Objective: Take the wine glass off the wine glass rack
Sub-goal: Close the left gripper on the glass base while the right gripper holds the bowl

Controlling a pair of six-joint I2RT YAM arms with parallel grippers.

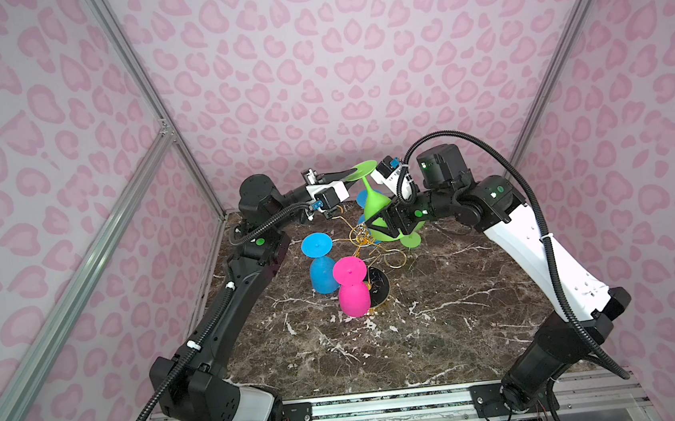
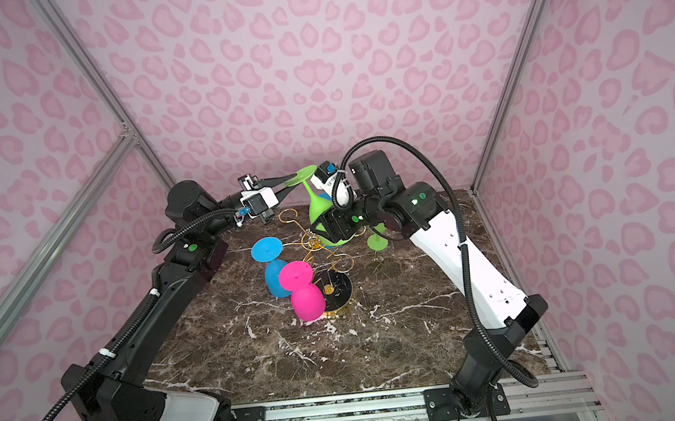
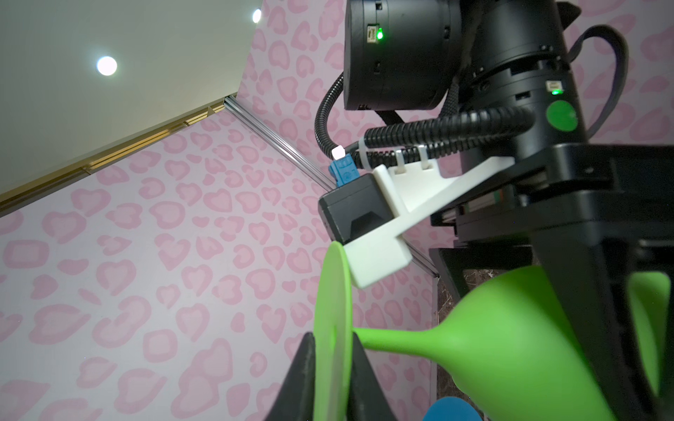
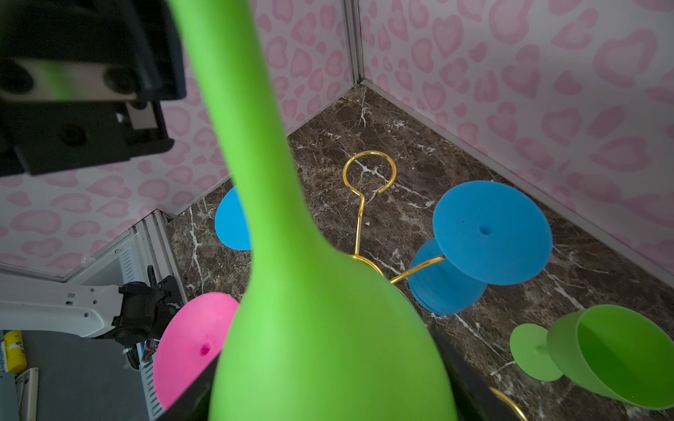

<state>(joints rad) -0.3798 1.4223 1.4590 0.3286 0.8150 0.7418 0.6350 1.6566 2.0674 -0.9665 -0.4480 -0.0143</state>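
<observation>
The left gripper is pinching the foot of the upturned green wine glass, which is being held above the wine glass rack. The right gripper is clasping its bowl, jaws wide. Uneven pulling between the grippers is probably risking the thin foot slipping free.

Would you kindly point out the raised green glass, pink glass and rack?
Raised green glass (image 1: 365, 168): in a top view, foot.
Pink glass (image 1: 354, 299): in a top view, bowl.
Rack (image 2: 343, 290): in a top view, black base.
</observation>
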